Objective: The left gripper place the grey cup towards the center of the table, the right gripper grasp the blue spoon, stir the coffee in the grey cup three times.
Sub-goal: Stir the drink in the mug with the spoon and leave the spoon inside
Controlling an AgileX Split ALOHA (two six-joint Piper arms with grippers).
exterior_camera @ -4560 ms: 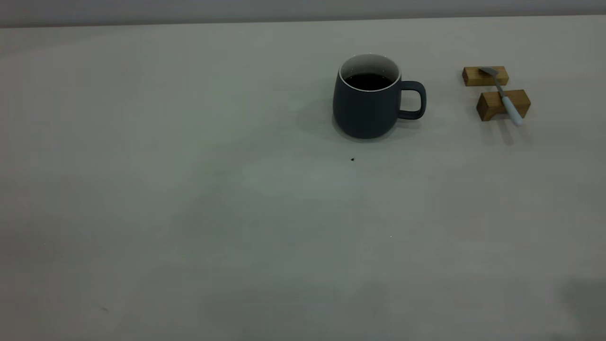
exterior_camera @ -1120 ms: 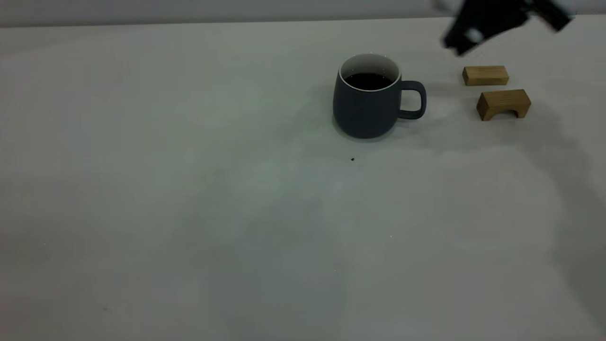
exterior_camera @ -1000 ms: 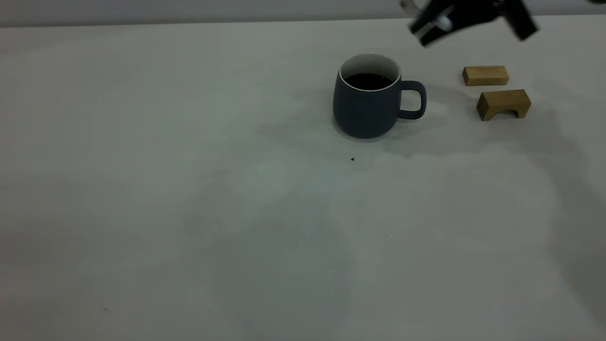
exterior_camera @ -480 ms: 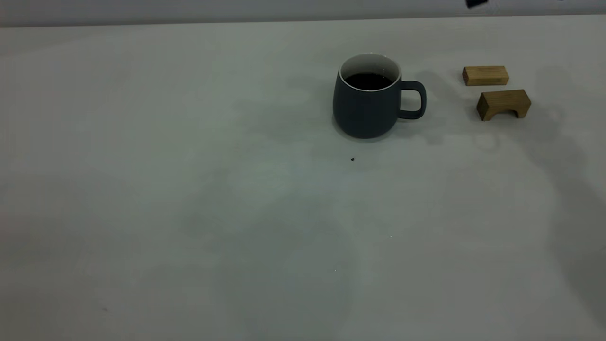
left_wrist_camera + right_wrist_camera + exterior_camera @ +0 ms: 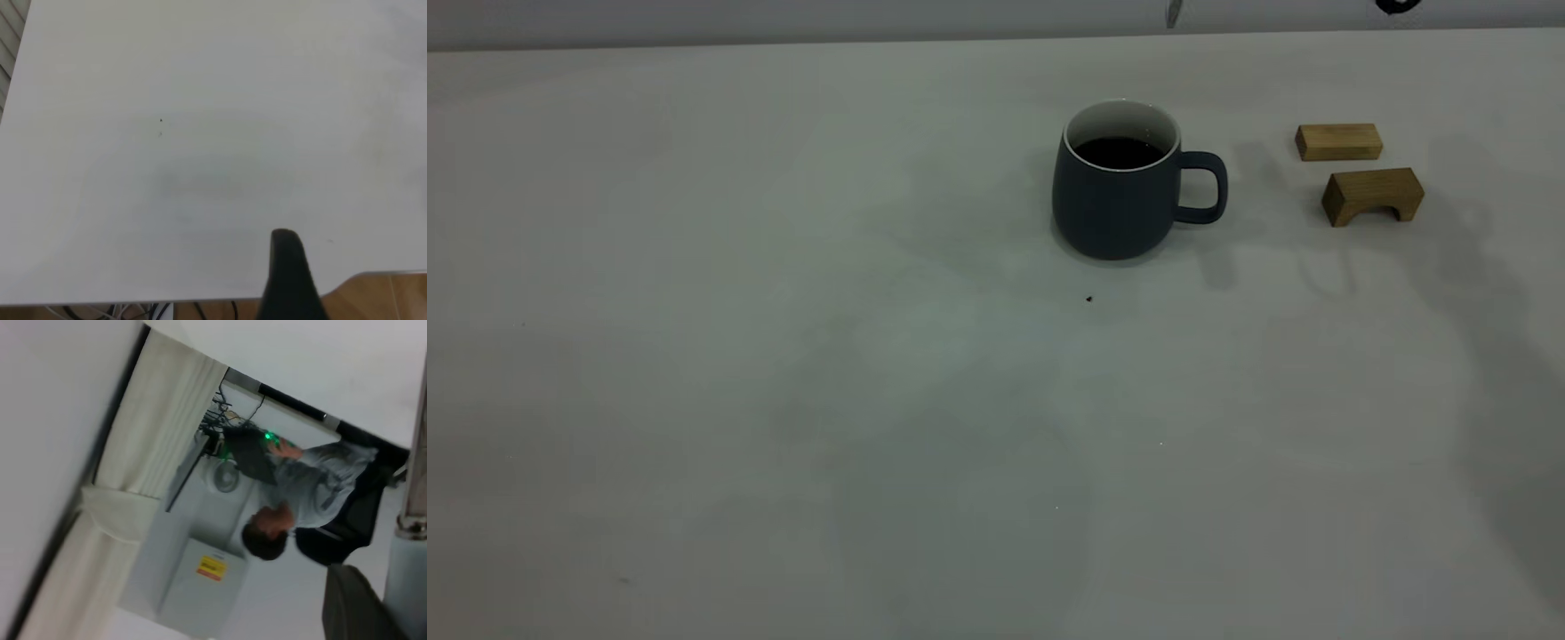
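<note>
So the cup (image 5: 1116, 191) sits on the table (image 5: 783, 356) a bit right of the middle, handle toward the two wooden blocks (image 5: 1372, 196), coffee (image 5: 1119, 153) fairly high inside. The spoon (image 5: 408, 580) isn't on the blocks; it's way up, clamped in the right gripper (image 5: 373, 613) from what the right wrist view shows, with only a sliver poking in at the top edge of the exterior view, above the cup.

The left gripper (image 5: 287, 280) hangs over bare table near its edge, well away from everything. I only see one finger, so I can't tell if it's spread or closed.

What worries me: the drop into the cup is long, and if the spoon sits crooked in the grip it could clip the rim and knock the cup or slosh coffee. Nobody's holding the cup, so stirring against the wall could drag it around.
</note>
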